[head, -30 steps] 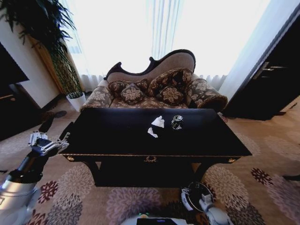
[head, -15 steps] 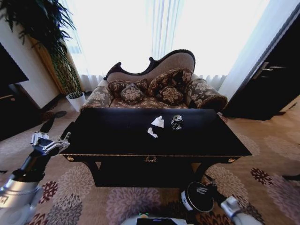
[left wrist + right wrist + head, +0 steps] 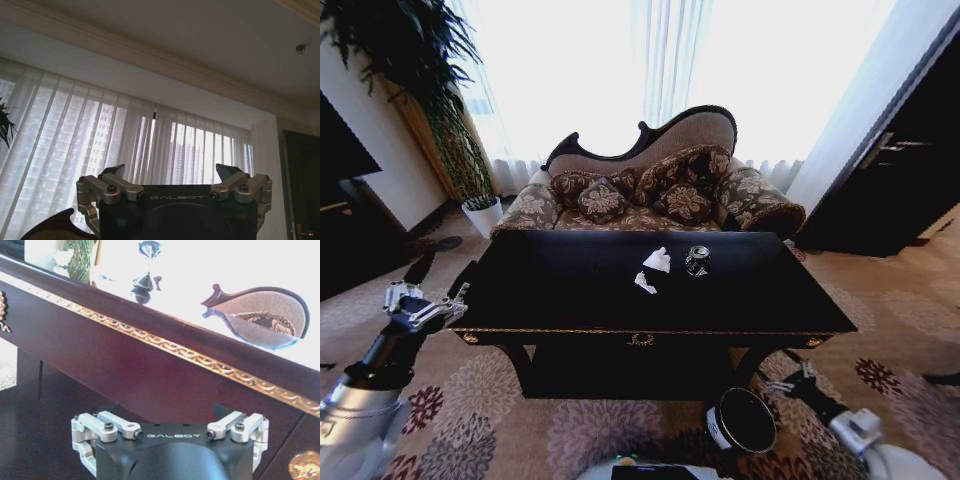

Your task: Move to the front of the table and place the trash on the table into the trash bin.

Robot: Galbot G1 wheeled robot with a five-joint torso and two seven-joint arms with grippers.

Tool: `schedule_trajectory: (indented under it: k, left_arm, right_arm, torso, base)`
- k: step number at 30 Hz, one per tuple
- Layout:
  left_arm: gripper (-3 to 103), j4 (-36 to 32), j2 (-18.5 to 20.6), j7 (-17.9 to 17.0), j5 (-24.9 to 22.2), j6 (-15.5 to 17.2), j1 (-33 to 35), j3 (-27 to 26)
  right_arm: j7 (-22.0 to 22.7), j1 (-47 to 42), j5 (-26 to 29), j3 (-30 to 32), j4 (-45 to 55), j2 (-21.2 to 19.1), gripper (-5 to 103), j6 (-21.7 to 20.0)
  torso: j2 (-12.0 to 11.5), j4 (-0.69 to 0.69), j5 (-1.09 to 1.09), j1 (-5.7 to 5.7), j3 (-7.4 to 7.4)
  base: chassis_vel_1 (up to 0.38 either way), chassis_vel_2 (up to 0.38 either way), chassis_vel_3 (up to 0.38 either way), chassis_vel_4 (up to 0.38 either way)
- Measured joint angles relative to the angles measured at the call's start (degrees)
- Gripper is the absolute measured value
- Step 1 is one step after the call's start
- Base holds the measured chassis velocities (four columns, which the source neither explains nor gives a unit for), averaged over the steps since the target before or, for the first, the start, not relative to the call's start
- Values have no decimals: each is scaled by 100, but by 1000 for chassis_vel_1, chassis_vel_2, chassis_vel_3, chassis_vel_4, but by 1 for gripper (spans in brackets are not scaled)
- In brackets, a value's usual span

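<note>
crushed can (image 3: 697, 261), tissue (image 3: 658, 260) and paper scrap (image 3: 645, 283) lie mid-desk (image 3: 570, 300); trash bin (image 3: 741, 421) stands on the near floor. left pincer (image 3: 420, 306) open, empty, off the desk's left corner; right pincer (image 3: 788, 382) open, empty, beside the bin.

Living room, ornate sofa (image 3: 650, 185), sheer curtains (image 3: 650, 70), patterned carpet (image 3: 470, 410)

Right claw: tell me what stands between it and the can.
The right claw is low by the table's right front leg, beside the bin, under the level of the top. The table edge and front apron stand between it and the can on top.
</note>
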Motion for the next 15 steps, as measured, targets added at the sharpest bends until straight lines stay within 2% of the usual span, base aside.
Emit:
schedule_trajectory:
  k: [12,15]
  left_arm:
    - [100,-45,-44,0,-8,-15,14,-10]
    - [100,-42,23,0,-59,-17,13,-54]
  right_arm:
    - [-165,-32,136,168,-57,-78,100,5]
    - [-341,-47,158,319,-21,-58,100,21]
  torso:
    - [0,0,1,0,0]
    - [0,0,1,0,0]
  base:
    - [0,0,0,0]
    - [0,0,0,0]
